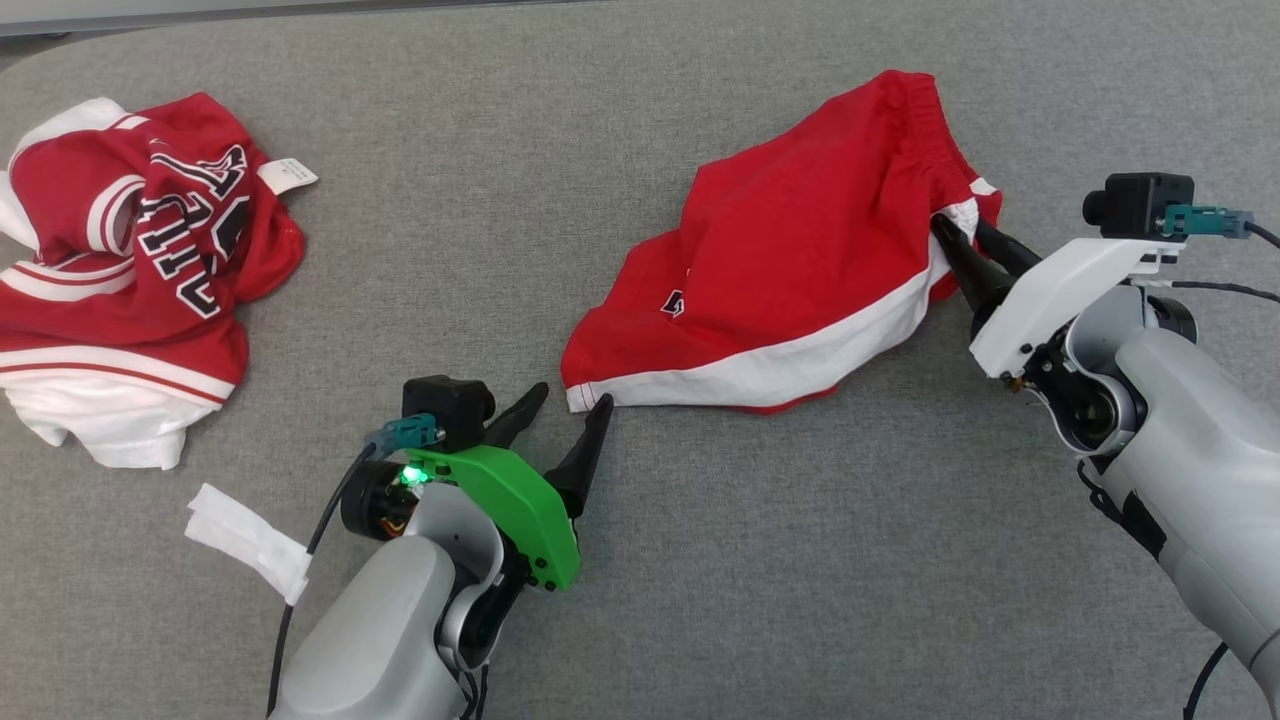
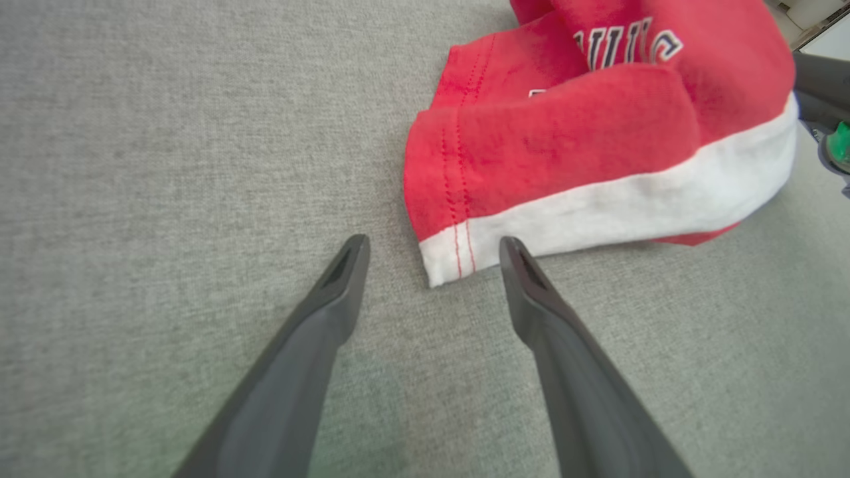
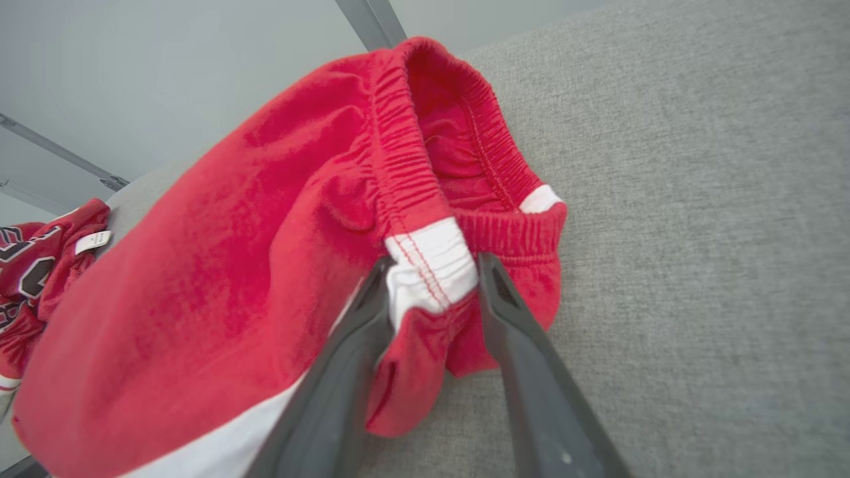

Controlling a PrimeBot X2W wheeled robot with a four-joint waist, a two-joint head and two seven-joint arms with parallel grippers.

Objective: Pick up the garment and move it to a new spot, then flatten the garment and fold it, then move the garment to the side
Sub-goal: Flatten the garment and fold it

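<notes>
The right gripper (image 3: 433,267) has its two long dark fingers closing onto a bunched fold of the red fleece shorts with a white side stripe (image 1: 800,250). They stand on either side of the white, red-stitched part of the gathered elastic waistband, with cloth touching both fingers. The left gripper (image 2: 433,243) stands wide open and holds nothing. Its tips rest low over the grey woven tabletop cloth (image 1: 500,150), on either side of the shorts' white hem corner. The shorts lie rumpled at centre-right of the surface, soft and slightly puffed, with the ribbed waistband gaping open towards the right arm. A crumpled red-and-white lettered jersey (image 1: 130,250) lies well apart at far left, with a folded white strip (image 1: 250,545) near it.
</notes>
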